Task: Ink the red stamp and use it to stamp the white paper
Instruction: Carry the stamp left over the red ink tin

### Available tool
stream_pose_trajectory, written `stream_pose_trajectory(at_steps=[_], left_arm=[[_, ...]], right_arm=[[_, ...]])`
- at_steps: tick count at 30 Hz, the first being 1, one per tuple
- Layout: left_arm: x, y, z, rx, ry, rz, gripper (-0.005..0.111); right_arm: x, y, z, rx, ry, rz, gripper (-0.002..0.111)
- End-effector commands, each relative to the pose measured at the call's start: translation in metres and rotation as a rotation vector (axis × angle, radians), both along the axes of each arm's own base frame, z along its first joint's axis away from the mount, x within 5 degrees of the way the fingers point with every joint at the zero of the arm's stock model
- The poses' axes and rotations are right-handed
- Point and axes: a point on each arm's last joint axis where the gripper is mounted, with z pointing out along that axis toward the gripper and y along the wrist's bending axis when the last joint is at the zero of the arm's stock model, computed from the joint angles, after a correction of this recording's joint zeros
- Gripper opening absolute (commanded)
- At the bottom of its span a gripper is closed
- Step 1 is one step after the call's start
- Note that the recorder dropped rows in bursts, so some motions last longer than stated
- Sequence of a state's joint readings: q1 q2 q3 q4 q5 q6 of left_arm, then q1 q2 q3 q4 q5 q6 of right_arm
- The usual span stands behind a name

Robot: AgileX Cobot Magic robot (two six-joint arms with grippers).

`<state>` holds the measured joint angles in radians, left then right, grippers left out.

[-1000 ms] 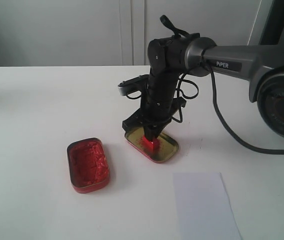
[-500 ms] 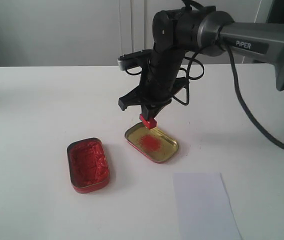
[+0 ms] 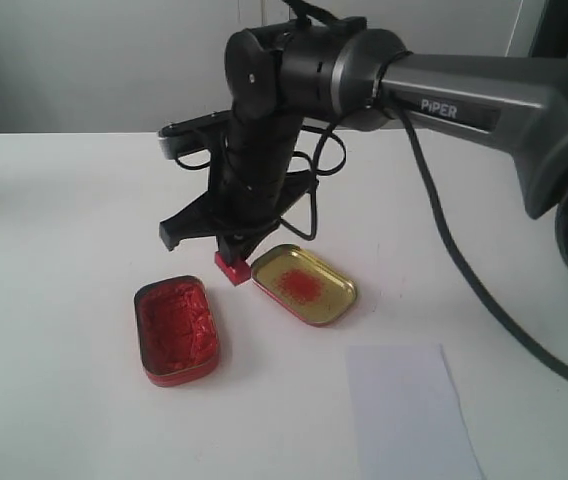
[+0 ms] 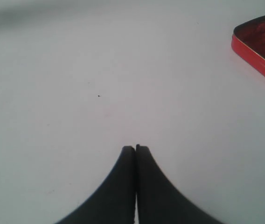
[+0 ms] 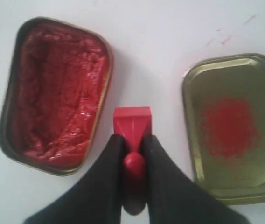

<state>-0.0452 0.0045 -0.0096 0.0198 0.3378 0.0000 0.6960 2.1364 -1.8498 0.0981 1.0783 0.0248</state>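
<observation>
The white flat table [image 3: 64, 200] is carrying everything, and the dark grey right arm [image 3: 294, 80] is reaching over it and pointing its wrist downward. The thin white rectangular paper [image 3: 409, 410] is lying flat well apart from the right gripper [image 3: 232, 255], nearer the exterior camera than the lid, and no part of the arm is touching it. The red rounded-rectangular tin [image 3: 176, 330], full of rough red ink paste, is sitting near one side of this gripper, and the gold-coloured metal lid [image 3: 304, 285] with a red smear in its middle is sitting near the other side. The right gripper's black fingers [image 5: 114, 154] are pinching the narrow knobbed handle of the small bright red plastic stamp [image 5: 132, 121], whose square base is hanging just below the fingertips, over the bare strip of table between tin and lid; whether the base is touching the table cannot be told. The left gripper [image 4: 135, 149] is hovering over bare table with its fingers pressed together on nothing, the tin's corner lying well apart from it.
</observation>
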Motion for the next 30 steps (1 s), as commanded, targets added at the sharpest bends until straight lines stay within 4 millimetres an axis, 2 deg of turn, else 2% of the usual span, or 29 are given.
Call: stream_pose_trajectory(at_steps=[1, 8, 18, 22, 30], left_arm=[[-0.001, 0.0, -0.004, 0.005, 0.02, 0.001, 0.0], [-0.001, 0.0, -0.004, 0.005, 0.02, 0.001, 0.0], [-0.001, 0.0, -0.004, 0.005, 0.02, 0.001, 0.0], [-0.001, 0.0, -0.004, 0.005, 0.02, 0.001, 0.0], [-0.001, 0.0, -0.004, 0.005, 0.02, 0.001, 0.0]], right_arm=[[-0.015, 0.016, 0.006, 0.019, -0.006, -0.028, 0.0], [-0.029, 0.035, 0.004, 0.004, -0.05, -0.108, 0.0], [-0.04, 0.059, -0.016, 0.042, -0.033, -0.192, 0.0], [-0.042, 0.066, -0.028, 0.032, -0.051, -0.202, 0.0], [-0.036, 0.068, -0.033, 0.033, -0.118, -0.196, 0.0]])
